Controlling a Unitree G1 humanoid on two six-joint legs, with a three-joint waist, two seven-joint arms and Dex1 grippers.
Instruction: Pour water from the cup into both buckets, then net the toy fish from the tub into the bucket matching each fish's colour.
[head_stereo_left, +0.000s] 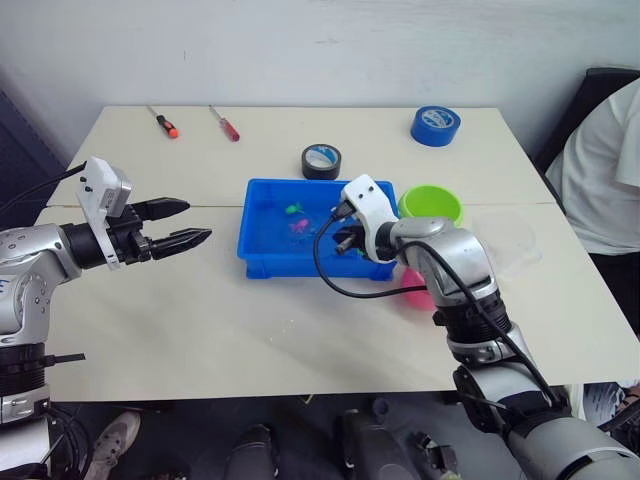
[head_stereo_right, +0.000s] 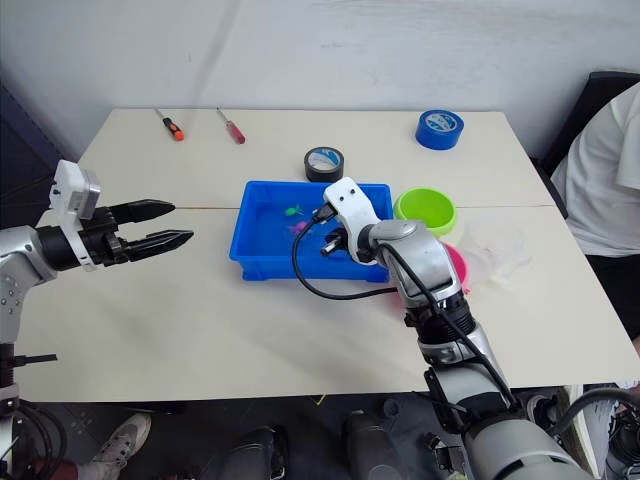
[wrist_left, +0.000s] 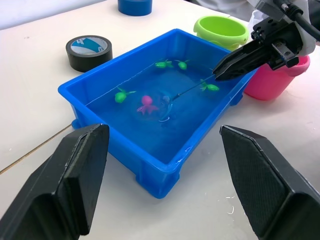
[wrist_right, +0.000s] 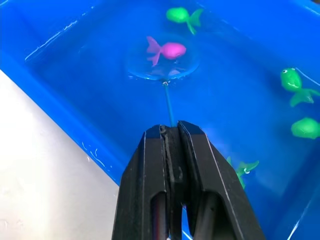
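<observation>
Pinching the thin handle of the net (wrist_right: 162, 67) between closed fingers, the right gripper (wrist_right: 169, 137) reaches over the near rim of the blue tub (head_stereo_left: 262, 252), with the hoop lowered into the water just ahead of its fingertips. A magenta-pink fish (wrist_right: 167, 50) lies within the hoop's ring, though whether it sits inside the mesh or merely over it is hard to tell through the water. One green fish (wrist_right: 182, 15) floats just beyond the hoop, and three more green fish (wrist_right: 295, 85) are scattered to the side of the gripper, one close beside its fingers. Behind the right gripper's wrist stand the lime green bucket (head_stereo_left: 430, 203) and the pink bucket (wrist_left: 274, 80), both just outside the tub's end wall, with the clear cup (head_stereo_left: 508, 240) further out past them. The left gripper (head_stereo_left: 185, 225) hovers over bare table just short of the tub's opposite end, its fingers spread and holding nothing
</observation>
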